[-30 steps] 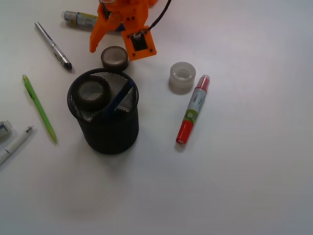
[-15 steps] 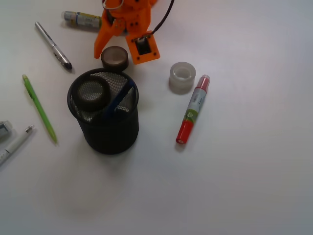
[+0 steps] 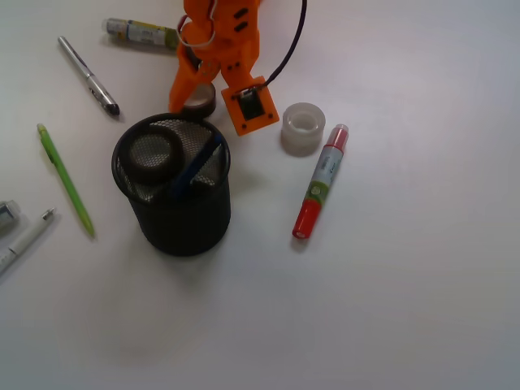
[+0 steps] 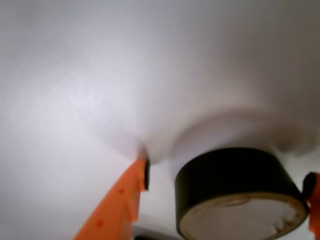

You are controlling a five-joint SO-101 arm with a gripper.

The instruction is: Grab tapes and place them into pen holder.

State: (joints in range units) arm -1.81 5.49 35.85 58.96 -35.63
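The black mesh pen holder (image 3: 188,227) stands left of centre, with one dark tape roll (image 3: 153,154) and a blue pen inside it. Just behind the holder lies another dark tape roll (image 3: 201,99) (image 4: 235,190), mostly covered by my orange gripper (image 3: 199,101) (image 4: 227,180). The jaws are open and straddle this roll on the table. The left finger (image 4: 132,197) stands apart from the roll, while the right fingertip (image 4: 312,192) is at its side. A translucent whitish tape roll (image 3: 303,128) sits on the table to the right.
A red-capped marker (image 3: 321,183) lies right of the holder, below the whitish roll. A green pen (image 3: 65,179), a silver pen (image 3: 88,75), a white pen (image 3: 24,240) and a yellow-labelled tube (image 3: 138,32) lie to the left and behind.
My gripper has come forward and down from behind the dark roll, and its jaws now stand on either side of it. The roll has shifted slightly to the right.
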